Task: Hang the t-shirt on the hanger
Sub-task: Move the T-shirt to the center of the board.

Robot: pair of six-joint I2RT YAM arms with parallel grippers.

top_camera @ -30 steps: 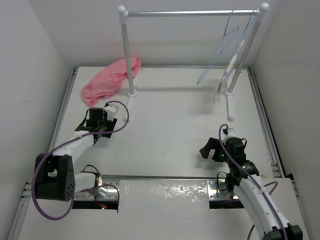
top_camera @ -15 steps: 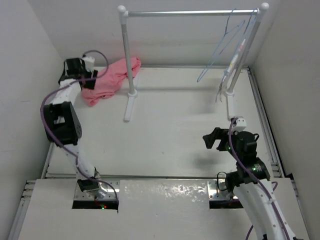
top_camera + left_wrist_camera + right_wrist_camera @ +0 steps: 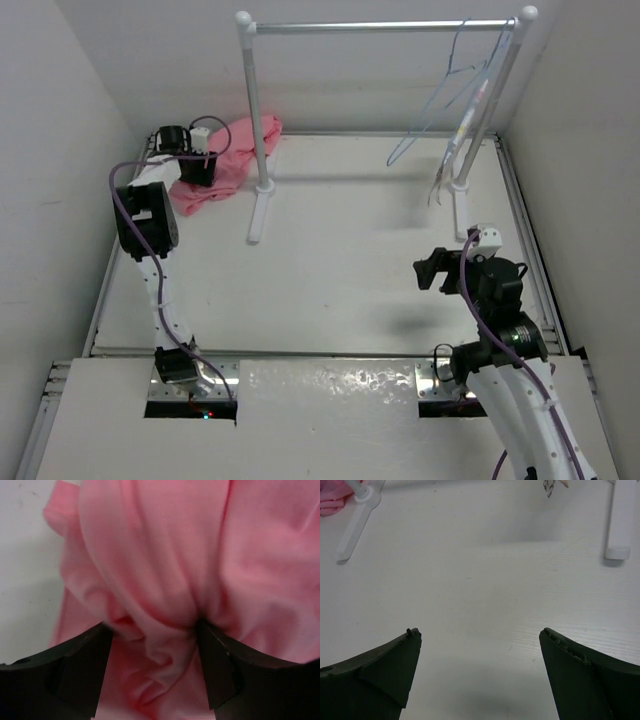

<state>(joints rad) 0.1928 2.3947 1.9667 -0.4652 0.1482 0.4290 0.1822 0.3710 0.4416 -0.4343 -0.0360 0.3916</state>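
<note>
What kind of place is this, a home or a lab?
Probably a robotics lab cell: a left arm and right arm bolted to a white table, plain walls boxing it in, and a small clothes rack with a hanger.

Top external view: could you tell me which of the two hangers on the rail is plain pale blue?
The left hanger, all thin blue wire; the right hanger carries a whitish strip.

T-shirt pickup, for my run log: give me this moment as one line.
left fingers: apart around a t-shirt fold | right fingers: open, empty, above table | hanger: bare, on rail
</note>
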